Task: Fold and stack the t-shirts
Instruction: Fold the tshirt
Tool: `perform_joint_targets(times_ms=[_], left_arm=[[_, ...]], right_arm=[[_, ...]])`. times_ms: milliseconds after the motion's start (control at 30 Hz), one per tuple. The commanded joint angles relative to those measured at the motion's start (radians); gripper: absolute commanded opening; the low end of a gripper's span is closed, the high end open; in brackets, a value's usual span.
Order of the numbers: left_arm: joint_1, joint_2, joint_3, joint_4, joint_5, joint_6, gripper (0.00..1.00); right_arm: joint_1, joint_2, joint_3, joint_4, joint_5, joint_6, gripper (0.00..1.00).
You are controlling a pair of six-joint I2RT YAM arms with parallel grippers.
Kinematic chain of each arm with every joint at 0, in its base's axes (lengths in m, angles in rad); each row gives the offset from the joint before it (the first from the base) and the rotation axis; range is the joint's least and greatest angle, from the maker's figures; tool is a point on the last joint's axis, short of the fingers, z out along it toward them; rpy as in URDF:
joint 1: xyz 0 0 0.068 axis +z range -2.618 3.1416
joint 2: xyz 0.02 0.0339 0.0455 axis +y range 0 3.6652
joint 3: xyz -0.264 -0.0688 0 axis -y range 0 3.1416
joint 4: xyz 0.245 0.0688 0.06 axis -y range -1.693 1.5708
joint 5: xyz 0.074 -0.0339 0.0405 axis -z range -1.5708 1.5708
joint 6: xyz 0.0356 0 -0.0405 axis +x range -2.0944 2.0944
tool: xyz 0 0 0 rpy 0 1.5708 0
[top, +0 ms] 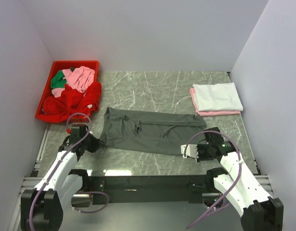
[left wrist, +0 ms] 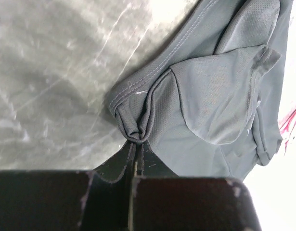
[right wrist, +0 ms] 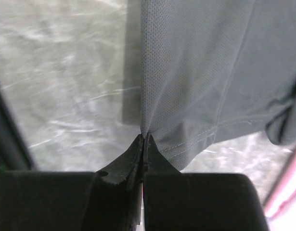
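A large dark grey t-shirt [top: 148, 130] lies folded lengthwise across the middle of the marble table. My left gripper [top: 96, 143] is shut on its near left corner, where the cloth bunches at the fingertips [left wrist: 136, 139]. My right gripper [top: 201, 139] is shut on the near right corner, pinching the hem [right wrist: 144, 134]. The grey t-shirt [left wrist: 220, 86] fills the upper right of the left wrist view, and the grey t-shirt [right wrist: 210, 72] hangs above the jaws in the right wrist view. A folded white t-shirt [top: 217, 96] rests on a folded pink one [top: 215, 113] at the back right.
A red plastic bin [top: 50, 82] stands at the back left, holding crumpled red [top: 70, 102], pink [top: 80, 77] and green [top: 58, 81] t-shirts; the red one spills over its edge. White walls close in the table on three sides.
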Motion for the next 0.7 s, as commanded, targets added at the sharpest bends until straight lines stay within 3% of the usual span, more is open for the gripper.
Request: perform_joint_targets(times_ms=[0, 100, 133, 167, 200, 233, 333, 433, 500, 567, 667], left_arm=[[-0.006, -0.044, 0.03, -0.078, 0.045, -0.03, 0.01], [-0.006, -0.078, 0.061, -0.123, 0.025, -0.028, 0.06], [-0.006, -0.092, 0.066, -0.123, 0.048, -0.019, 0.27], [-0.006, -0.099, 0.07, -0.117, 0.066, -0.005, 0.41], [-0.006, -0.109, 0.075, -0.117, 0.087, 0.006, 0.52], [-0.006, -0.132, 0.096, -0.132, 0.104, 0.025, 0.64], [-0.006, -0.197, 0.147, -0.166, 0.092, 0.076, 0.75], [-0.006, -0.184, 0.231, -0.167, 0.092, 0.166, 0.75], [-0.006, -0.17, 0.247, -0.055, 0.147, 0.255, 0.74], [-0.006, -0.124, 0.277, 0.001, 0.155, 0.346, 0.77], [-0.006, 0.017, 0.343, 0.123, 0.154, 0.458, 0.8]], right_arm=[[-0.012, 0.038, 0.065, -0.11, -0.02, -0.025, 0.0], [-0.011, 0.048, 0.075, -0.11, -0.051, -0.015, 0.04], [-0.011, 0.046, 0.073, -0.084, -0.051, -0.005, 0.12], [-0.011, 0.041, 0.075, -0.069, -0.048, 0.026, 0.26], [-0.014, 0.04, 0.084, -0.055, -0.035, 0.04, 0.55], [-0.014, 0.038, 0.093, -0.032, -0.032, 0.078, 0.62], [-0.026, 0.041, 0.174, -0.004, -0.089, 0.132, 0.72], [-0.029, 0.116, 0.268, 0.083, -0.182, 0.286, 0.78], [-0.031, 0.176, 0.344, 0.136, -0.253, 0.362, 0.81], [-0.031, 0.296, 0.395, 0.253, -0.381, 0.527, 0.84], [-0.011, 0.533, 0.568, 0.251, -0.604, 0.683, 0.86]])
